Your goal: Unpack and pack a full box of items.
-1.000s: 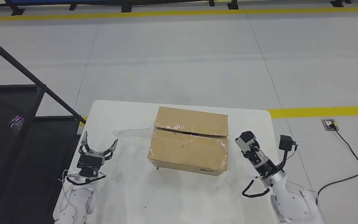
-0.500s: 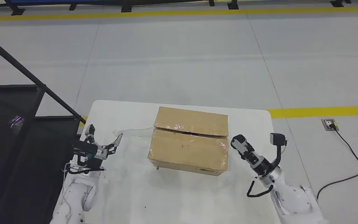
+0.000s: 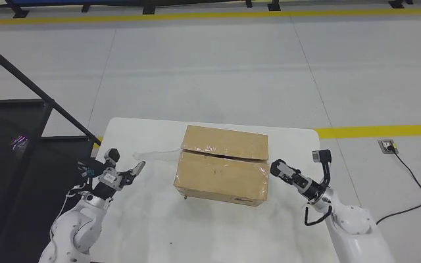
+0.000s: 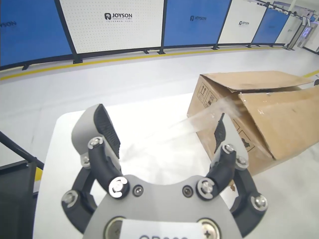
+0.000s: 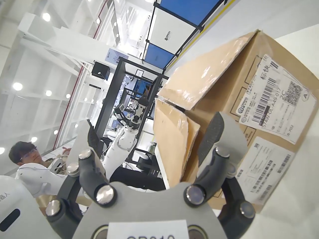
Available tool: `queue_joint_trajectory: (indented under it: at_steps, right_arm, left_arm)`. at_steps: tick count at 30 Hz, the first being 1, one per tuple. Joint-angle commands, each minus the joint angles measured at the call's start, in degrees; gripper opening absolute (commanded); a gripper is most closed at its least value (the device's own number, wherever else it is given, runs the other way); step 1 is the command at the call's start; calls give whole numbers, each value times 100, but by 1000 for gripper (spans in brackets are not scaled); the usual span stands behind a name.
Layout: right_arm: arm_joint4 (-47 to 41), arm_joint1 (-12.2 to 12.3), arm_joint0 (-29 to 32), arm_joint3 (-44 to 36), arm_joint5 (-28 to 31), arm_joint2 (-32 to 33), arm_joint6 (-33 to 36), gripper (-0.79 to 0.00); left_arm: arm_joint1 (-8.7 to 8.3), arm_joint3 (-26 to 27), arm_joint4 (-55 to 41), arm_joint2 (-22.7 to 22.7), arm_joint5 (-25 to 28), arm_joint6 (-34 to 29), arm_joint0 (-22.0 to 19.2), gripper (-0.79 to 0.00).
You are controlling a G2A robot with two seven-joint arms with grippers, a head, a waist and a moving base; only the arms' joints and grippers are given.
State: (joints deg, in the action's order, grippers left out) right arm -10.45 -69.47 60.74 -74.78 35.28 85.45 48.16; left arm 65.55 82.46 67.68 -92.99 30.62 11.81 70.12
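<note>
1. Box. The cardboard box [image 3: 222,164] stands at the centre of the white table [image 3: 151,223], with its long side running from 9 o'clock to 3 o'clock in the top view. Both top flaps are folded inward and meet along a seam on that same line. In the left wrist view the flaps on the box [image 4: 261,115] do not lie flat, and a dark gap shows between them. The contents cannot be seen.

2. Tape. A strip of clear tape [image 3: 154,155] leaves the seam at the 9 o'clock end of the box and trails down onto the table toward the left hand. In the left wrist view the tape [image 4: 189,123] runs from the flap edge to the table surface between the fingers.

3. Left hand. The left hand [image 3: 126,161] sits at 9 o'clock from the box, near it but apart. Its fingers are spread wide and hold nothing [image 4: 162,118].

4. Right hand. The right hand [image 3: 276,167] sits at 3 o'clock from the box, just beside that end. Its fingers are spread [image 5: 153,123]. In the right wrist view the end edge of a top flap of the box [image 5: 249,80] lies between them; contact cannot be determined.

5. Labels. Two white shipping labels [image 5: 271,100] are stuck on the 3 o'clock end wall.
</note>
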Motion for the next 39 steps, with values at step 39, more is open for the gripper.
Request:
queue_joint_trajectory:
  at_steps: [39]
  right_arm:
    - [-2165,615,255,-964,-141,-1070,1619,0]
  left_arm:
    - [-275,-229,2333,854,2372,985,-148,0]
